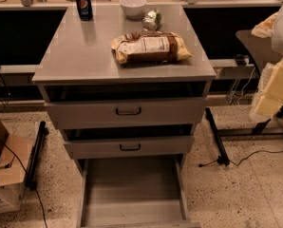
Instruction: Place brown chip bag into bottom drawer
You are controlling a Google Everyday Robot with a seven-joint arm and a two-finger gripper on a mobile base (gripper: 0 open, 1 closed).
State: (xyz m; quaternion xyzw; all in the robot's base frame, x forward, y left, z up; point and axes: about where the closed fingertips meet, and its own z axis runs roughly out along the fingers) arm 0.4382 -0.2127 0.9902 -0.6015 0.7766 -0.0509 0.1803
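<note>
The brown chip bag (151,47) lies flat on the grey cabinet top (75,56), a little right of centre in the upper half of the frame, with its white label panel facing up and its tan ends pointing left and right. Behind it, towards the top of the frame, stand a white bowl (133,6) and a small greenish packet (152,19) just beside the bowl; a blue soda can (83,4) stands upright further left. None of these touches the bag.

The bottom drawer (132,194) is pulled well out at the bottom centre of the frame, its flat grey floor bare. Above it the top drawer (127,112) and the middle drawer (129,147) (each with a black handle) are each pulled out a little way.

The gripper (269,91) hangs at the right edge of the frame, pale and blocky, beyond the cabinet's right side and well apart from the bag. How wide it stands I cannot tell from this angle.

A cardboard box (4,179) sits on the speckled floor at the lower left.
</note>
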